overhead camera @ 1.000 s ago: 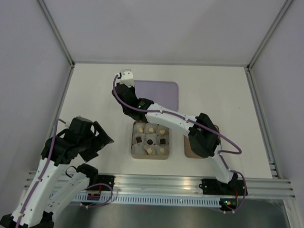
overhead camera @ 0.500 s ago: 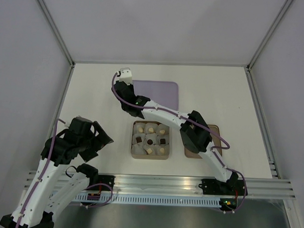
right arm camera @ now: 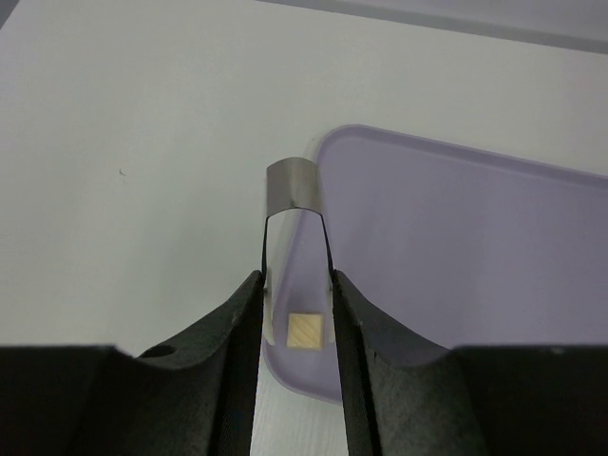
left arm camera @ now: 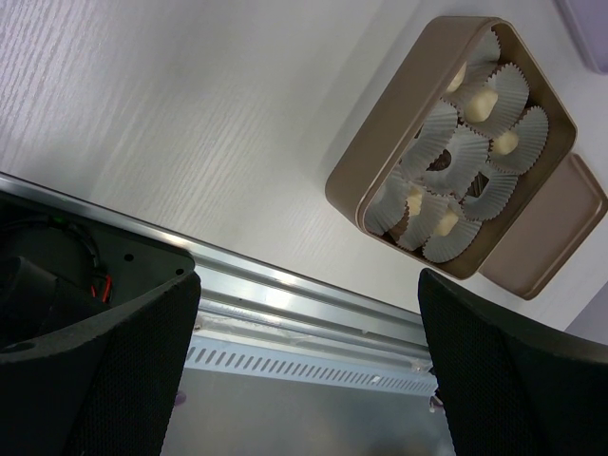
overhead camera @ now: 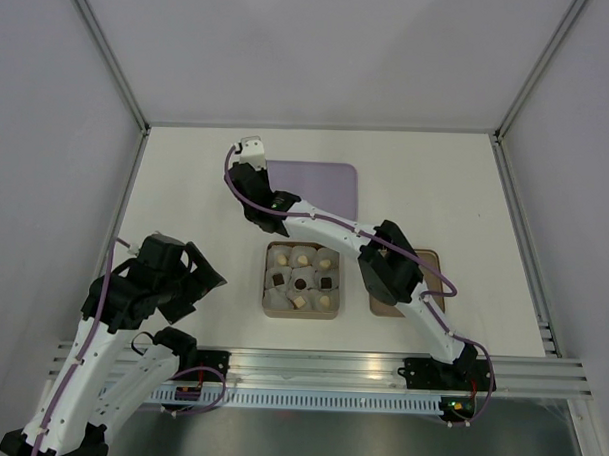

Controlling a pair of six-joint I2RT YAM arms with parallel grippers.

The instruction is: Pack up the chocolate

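A pale tan cube of chocolate point(right arm camera: 305, 331) lies on the near-left corner of the purple tray point(right arm camera: 456, 237). My right gripper point(right arm camera: 296, 306) hangs over it, its thin metal blades a little apart on either side of the cube, a small gap at each side. From above, that gripper point(overhead camera: 249, 158) sits at the left corner of the tray point(overhead camera: 321, 184). The tan box point(overhead camera: 263, 287) holds white paper cups with pale and dark chocolate pieces point(overhead camera: 301, 284). My left gripper point(left arm camera: 309, 370) is open and empty, held over the bare table, left of the box point(left arm camera: 380, 161).
A flat brown lid point(overhead camera: 423, 264) lies right of the box, partly under my right arm. An aluminium rail point(overhead camera: 310, 363) runs along the near edge. Grey walls close the table on three sides.
My right arm's elbow has swung left and the gripper has settled slightly over the tray's corner, its blades parting a little. The left arm has not moved.
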